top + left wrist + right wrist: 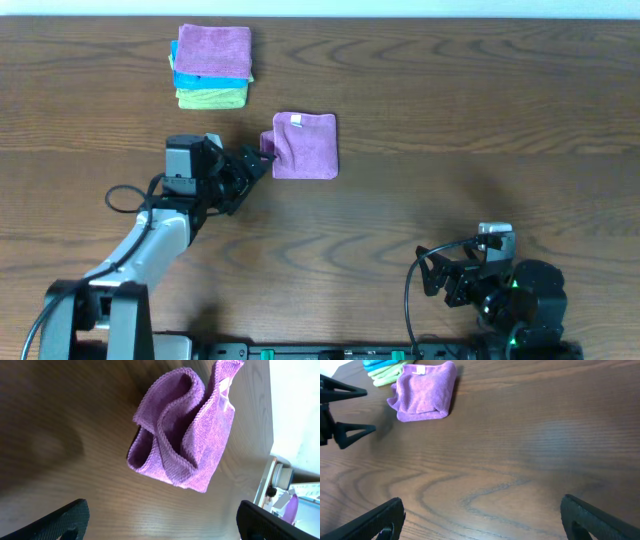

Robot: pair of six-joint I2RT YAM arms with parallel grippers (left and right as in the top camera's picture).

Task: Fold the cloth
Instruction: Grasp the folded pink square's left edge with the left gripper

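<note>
I can see a brown wooden table with a small purple cloth lying on it, a bit left of the middle and toward the far side. The cloth is folded over into a small square. It is not very neat, because its left side bulges out and the layers stand open there. A little white tag shows at its far edge. The left arm reaches in from the near left. The left fingers are spread wide and hold nothing. They point at the left side of the cloth and are just beside it. From above I cannot tell if they touch it, but the wrist camera shows the cloth lying out past the tips, not between them. The right arm sits at the near right of the table, well apart from the cloth. The right fingers are spread wide too, with only bare wood between them. At the far left there is a stack of folded cloths, purple on top, then blue, then yellow-green.
</note>
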